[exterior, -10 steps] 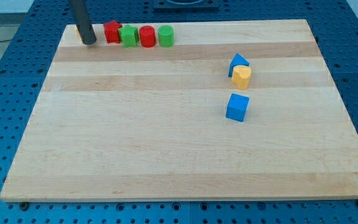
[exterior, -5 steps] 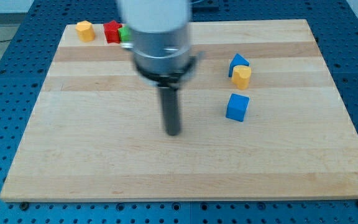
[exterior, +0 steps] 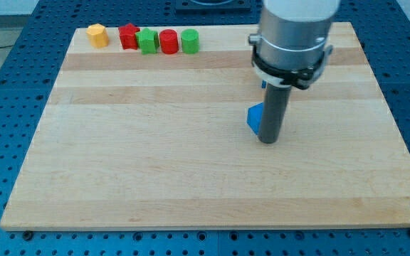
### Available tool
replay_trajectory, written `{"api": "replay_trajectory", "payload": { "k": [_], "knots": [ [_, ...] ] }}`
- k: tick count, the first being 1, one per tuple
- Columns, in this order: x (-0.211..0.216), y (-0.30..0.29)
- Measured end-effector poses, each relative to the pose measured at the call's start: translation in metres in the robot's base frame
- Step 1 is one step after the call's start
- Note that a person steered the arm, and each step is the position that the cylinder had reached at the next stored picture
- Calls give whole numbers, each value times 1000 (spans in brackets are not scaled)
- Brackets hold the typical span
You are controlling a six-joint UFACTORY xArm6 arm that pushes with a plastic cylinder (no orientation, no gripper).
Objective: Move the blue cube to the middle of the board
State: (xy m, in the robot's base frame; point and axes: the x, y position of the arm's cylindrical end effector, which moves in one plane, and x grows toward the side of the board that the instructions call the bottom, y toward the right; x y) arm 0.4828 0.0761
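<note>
The blue cube (exterior: 255,117) sits right of the board's middle, mostly hidden behind my rod; only its left part shows. My tip (exterior: 268,140) rests on the wooden board (exterior: 155,156), against the cube's right and lower side. A second blue block and a yellow block that stood just above the cube are hidden behind the arm's grey body (exterior: 292,43).
Along the board's top left edge stands a row: a yellow block (exterior: 97,35), a red star (exterior: 128,35), a green block (exterior: 146,40), a red cylinder (exterior: 168,41) and a green cylinder (exterior: 189,40). Blue pegboard surrounds the board.
My tip swept from the top left corner across the middle to the blue cube's right side. The cube has shifted a little to the left.
</note>
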Motion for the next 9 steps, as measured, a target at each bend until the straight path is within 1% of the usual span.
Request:
{"api": "replay_trajectory", "payload": {
  "k": [2, 3, 4, 5, 6, 7, 8, 9],
  "knots": [
    [-22, 17],
    [-34, -14],
    [-34, -54],
    [-36, -39],
    [-37, 10],
    [-60, 2],
    [-83, -49],
    [-73, -56]
  ]
}}
